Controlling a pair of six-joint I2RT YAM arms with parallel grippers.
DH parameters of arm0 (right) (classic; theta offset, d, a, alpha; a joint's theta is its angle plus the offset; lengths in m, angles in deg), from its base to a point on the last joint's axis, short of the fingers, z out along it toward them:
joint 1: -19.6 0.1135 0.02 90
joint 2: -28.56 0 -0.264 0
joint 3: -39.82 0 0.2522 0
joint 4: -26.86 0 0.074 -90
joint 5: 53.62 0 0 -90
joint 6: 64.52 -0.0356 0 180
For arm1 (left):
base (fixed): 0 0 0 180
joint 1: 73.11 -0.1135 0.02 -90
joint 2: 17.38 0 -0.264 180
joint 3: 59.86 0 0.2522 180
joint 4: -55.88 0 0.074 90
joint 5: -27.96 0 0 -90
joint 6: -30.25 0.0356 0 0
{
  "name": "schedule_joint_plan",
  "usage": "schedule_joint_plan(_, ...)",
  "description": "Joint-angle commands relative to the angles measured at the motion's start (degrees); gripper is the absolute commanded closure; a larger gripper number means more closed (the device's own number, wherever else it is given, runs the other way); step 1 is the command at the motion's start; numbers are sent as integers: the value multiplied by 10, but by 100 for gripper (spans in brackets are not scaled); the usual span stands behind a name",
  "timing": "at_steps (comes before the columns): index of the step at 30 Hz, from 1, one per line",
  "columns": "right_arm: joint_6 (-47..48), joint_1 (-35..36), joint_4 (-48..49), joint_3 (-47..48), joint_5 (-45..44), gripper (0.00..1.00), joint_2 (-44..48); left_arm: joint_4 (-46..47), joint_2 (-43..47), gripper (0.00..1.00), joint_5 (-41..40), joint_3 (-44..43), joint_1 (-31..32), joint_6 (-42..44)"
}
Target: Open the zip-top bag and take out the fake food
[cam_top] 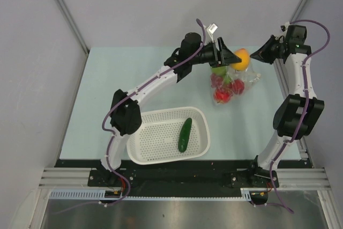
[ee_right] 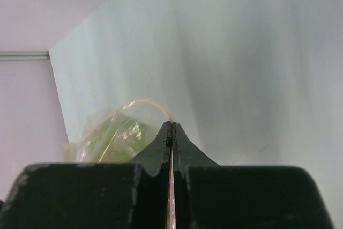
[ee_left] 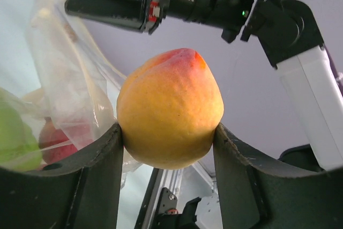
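My left gripper (cam_top: 229, 57) is shut on the orange fake fruit (cam_top: 241, 59) and holds it above the back of the table; in the left wrist view the fruit (ee_left: 170, 108) sits between both fingers (ee_left: 96, 175). The clear zip-top bag (cam_top: 231, 83) lies below it with red fruits (cam_top: 222, 95) and a green one (cam_top: 218, 71) inside. My right gripper (cam_top: 254, 55) is shut on the bag's edge; in the right wrist view its tips (ee_right: 171, 127) pinch the thin plastic rim, with the bag and green fruit (ee_right: 115, 135) behind. The dark green cucumber (cam_top: 185, 134) lies in the basket.
The white perforated basket (cam_top: 155, 132) stands near the front between the arm bases. The left wrist view shows the bag (ee_left: 69, 79) at the left and the right arm's gripper (ee_left: 112, 1) above the fruit. Grey walls surround the table.
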Motion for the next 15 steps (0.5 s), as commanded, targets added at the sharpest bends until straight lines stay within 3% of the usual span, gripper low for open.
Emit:
schedule_joint_plan(1,-18,10,20,-58,3,100,55,1,-47,100,-4,-71,5,-42)
schedule_joint_plan(11,-42,27,8,-117,-14,100,131,-157,-109,99,-135,-98,3,35)
schedule_joint_plan(12,-49,28,10,-118,-10,100,133,-173,-109,97,-144,-108,3,44)
schedule_joint_plan(13,-50,29,11,-117,-9,100,136,-190,-109,86,-156,-115,3,55)
schedule_joint_plan(15,-52,30,12,-116,-10,100,139,-232,-105,77,-182,-132,3,86)
